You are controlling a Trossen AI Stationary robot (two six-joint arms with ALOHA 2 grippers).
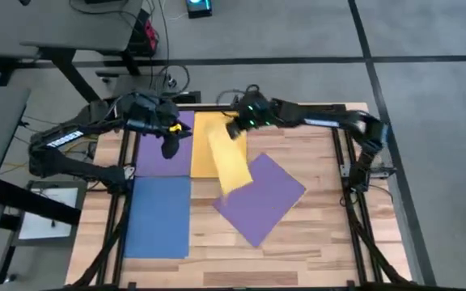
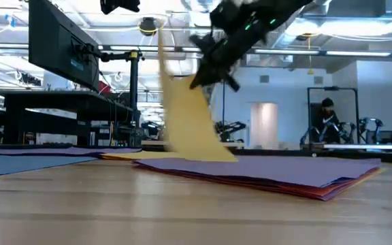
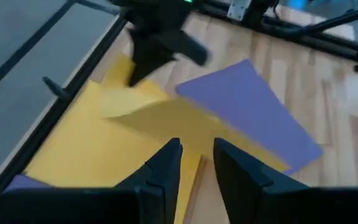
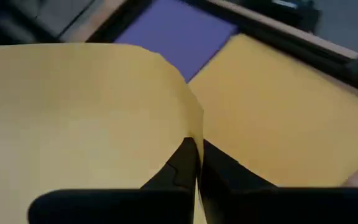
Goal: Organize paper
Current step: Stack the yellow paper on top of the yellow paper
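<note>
Right gripper (image 1: 235, 132): you pinch one yellow sheet (image 1: 231, 164).
Left gripper (image 1: 171, 145): fingers spread, holding nothing.
Flat sheets you see: two purple, one yellow, one blue.

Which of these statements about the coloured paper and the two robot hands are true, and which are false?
1. The right hand is shut on a yellow sheet. True.
2. The lifted sheet lies flat. False: it hangs above the table.
3. The blue sheet is on the table's left side. True.
4. The left hand holds a purple sheet. False: it is open and empty.
5. A slanted purple sheet lies mid-table. True.
</note>
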